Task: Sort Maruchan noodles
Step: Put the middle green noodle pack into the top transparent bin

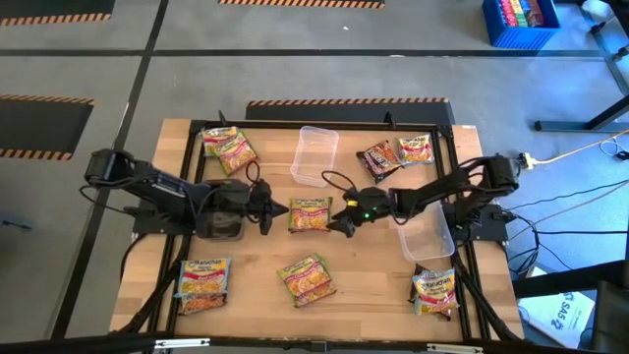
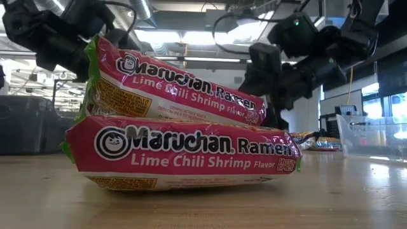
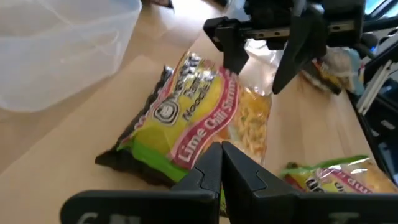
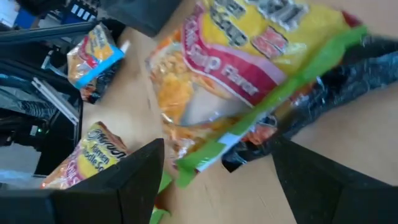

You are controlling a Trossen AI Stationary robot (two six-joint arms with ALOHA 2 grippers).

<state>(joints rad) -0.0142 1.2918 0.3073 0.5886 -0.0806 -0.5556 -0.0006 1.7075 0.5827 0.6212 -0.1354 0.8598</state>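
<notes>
Here: right tool (image 1: 341,218) spread wide beside centre noodle packet (image 1: 310,213), gripping nothing; left tool (image 1: 281,208) closed, empty.

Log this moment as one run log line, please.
phase: reaching | right gripper: open, straddling one end of centre noodle packet | left gripper: shut, at its opposite end | clear tub: empty
</notes>
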